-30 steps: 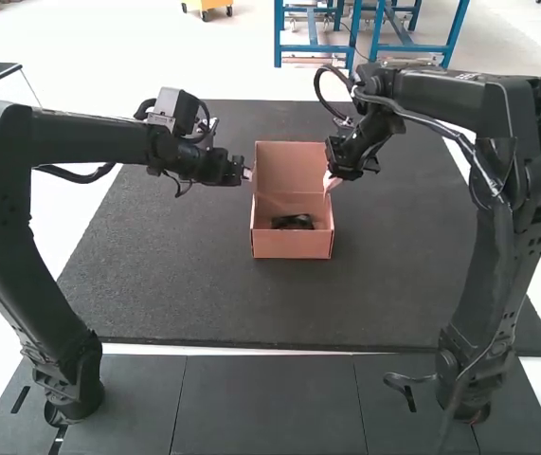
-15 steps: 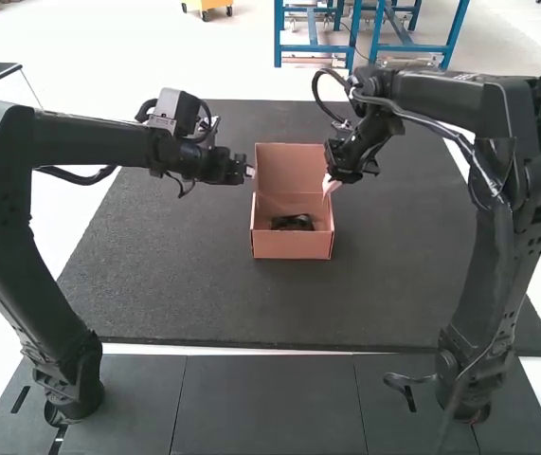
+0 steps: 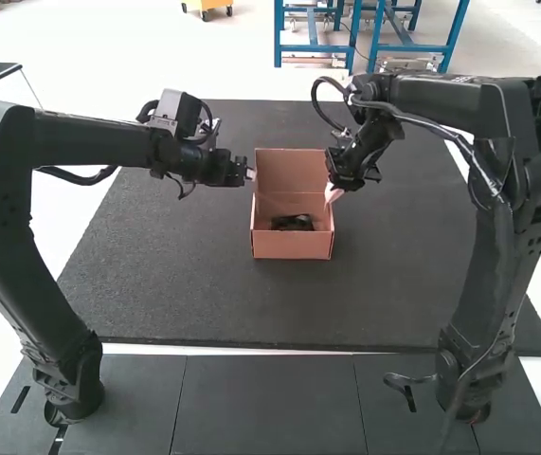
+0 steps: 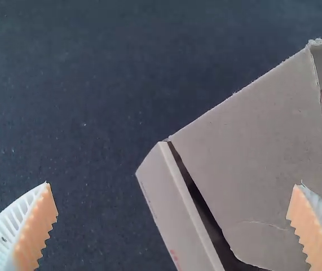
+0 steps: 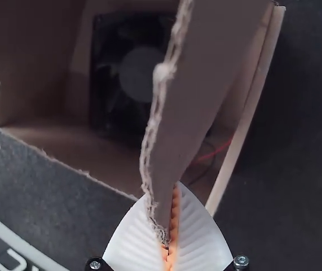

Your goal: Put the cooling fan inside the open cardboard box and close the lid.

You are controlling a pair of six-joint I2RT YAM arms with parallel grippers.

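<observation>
The right arm has moved only a little in the last second. Its wrist has turned slightly, and the right gripper (image 3: 333, 194) has dipped a touch at the right wall of the box (image 3: 292, 242). The left arm has hardly shifted. The left gripper (image 3: 247, 172) hangs open just beside the box's far left corner, with nothing between its fingers.

The box stands in the middle of the mat (image 3: 156, 256) with its top open and the far panel upright. The right gripper is closed on the right side flap (image 5: 194, 101), pinching its torn edge between the orange pads, and the flap stands nearly upright. The fan (image 5: 127, 84) lies flat on the box floor.

The placing therefore looks done, and the small dip reads as the start of folding the flap inward. The lid itself is not yet down, so the closing remains.
</observation>
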